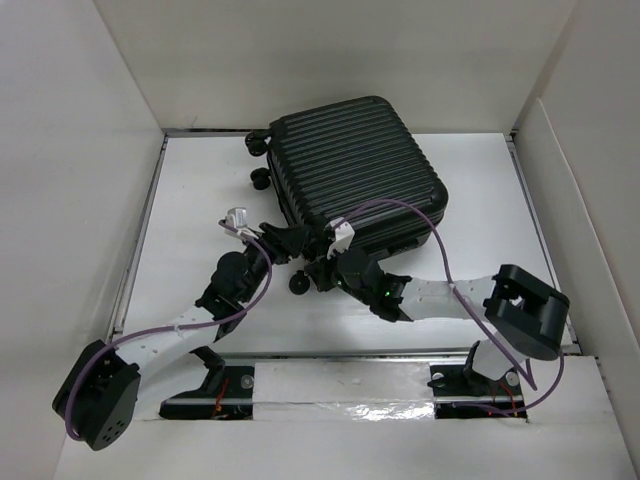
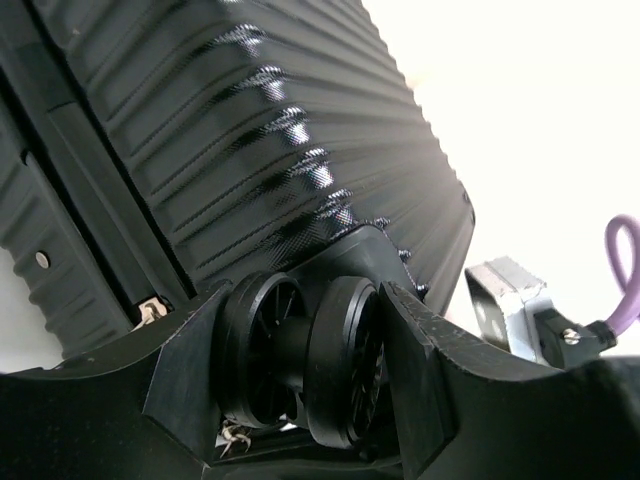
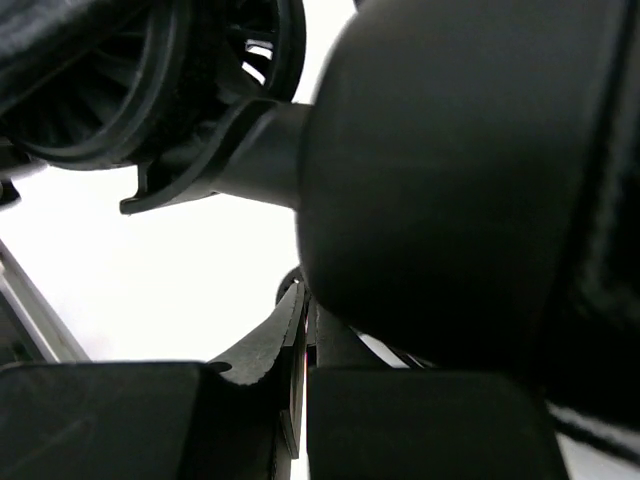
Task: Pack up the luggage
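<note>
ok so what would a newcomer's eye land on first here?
The black ribbed luggage, closed and lying flat mid-table on the white table. Then both arms crowding its near-left corner: the left claw is closed around a twin caster wheel, and the right claw sits right beside it.

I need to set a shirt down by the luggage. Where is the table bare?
Bare table between the luggage and the left wall, likewise toward the right wall. Crowded at its near edge, where left fingers and right fingers sit.
</note>
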Robot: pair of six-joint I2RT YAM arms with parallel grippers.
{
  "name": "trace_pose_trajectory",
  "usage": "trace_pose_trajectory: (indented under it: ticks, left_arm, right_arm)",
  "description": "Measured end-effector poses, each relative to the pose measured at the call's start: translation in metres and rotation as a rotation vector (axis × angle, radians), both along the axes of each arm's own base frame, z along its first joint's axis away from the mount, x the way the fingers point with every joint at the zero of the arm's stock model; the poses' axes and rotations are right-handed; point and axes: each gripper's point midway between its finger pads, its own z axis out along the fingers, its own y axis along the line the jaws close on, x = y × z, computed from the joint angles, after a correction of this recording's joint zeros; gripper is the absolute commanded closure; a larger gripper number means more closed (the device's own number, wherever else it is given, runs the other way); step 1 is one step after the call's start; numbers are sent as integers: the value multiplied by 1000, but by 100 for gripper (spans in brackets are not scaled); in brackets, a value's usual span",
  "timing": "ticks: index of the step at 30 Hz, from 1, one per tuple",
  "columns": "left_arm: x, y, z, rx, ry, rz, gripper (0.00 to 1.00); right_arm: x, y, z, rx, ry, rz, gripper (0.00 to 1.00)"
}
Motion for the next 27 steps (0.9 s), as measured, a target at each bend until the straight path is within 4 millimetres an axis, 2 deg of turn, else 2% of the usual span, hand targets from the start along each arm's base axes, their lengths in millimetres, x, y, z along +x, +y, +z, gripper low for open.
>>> trace_pose_trajectory:
  ticks: [1,4,5,6,7,8,10,12,13,15,16,17,18,19,20,21,22,23,25,26,27]
  left_arm:
    - [2,2,-1,-7,-2,13,100]
    - [7,7,0,-30,-9,45,100]
    - [8,7,-1,-35,-8,50,100]
    - [8,7,-1,-35,-6,46,100]
    - [5,4,-3,-37,0,28,100]
    - [1,-1,-4,-36,5,2,100]
    - [-9,-10,-5,-29,13,-50,100]
    - [-17,-15,-5,-23,20,-85,100]
    - [-20,-16,-6,-20,25,-95,89]
    - [-24,-16,-6,-17,31,-107,76]
    - [-25,-16,-6,-16,34,-111,67]
    - [-27,-16,-6,-15,39,-115,63]
    - [-28,-16,-6,-16,41,-120,61]
    - [-28,-16,-7,-17,45,-123,59]
    - [-29,-16,-7,-18,48,-126,58]
    - [-29,-17,-7,-20,51,-129,58]
    - [-30,-17,-7,-22,54,-131,57]
    - [-30,-17,-8,-24,57,-134,55]
    - [-30,-17,-8,-26,61,-136,50]
    - [-31,-18,-8,-26,63,-139,48]
    - [-31,-18,-9,-28,66,-141,46]
  right_arm:
    - [2,3,0,21,5,-19,100]
    - [6,10,1,78,14,-44,71]
    - [5,13,5,98,14,-37,52]
    - [1,17,10,124,19,-18,45]
    - [-9,26,20,174,30,22,40]
    - [-20,31,33,208,26,60,29]
    - [-39,31,57,252,8,110,23]
    - [-50,20,84,282,-28,127,22]
    - [-52,13,96,288,-47,127,25]
    - [-54,-2,113,284,-84,119,32]
    - [-55,-10,118,268,-102,111,40]
    - [-55,-17,120,250,-120,101,75]
    - [-54,-25,122,225,-139,92,89]
    - [-54,-33,124,202,-156,81,96]
    - [-52,-39,124,175,-175,69,97]
    - [-50,-46,125,149,-193,57,94]
    - [-48,-51,123,113,-211,47,88]
    - [-44,-55,122,74,-229,40,65]
    - [-36,-57,119,-6,-254,39,46]
    - [-32,-55,119,-41,-271,45,38]
    - [-28,-52,118,-78,-288,60,37]
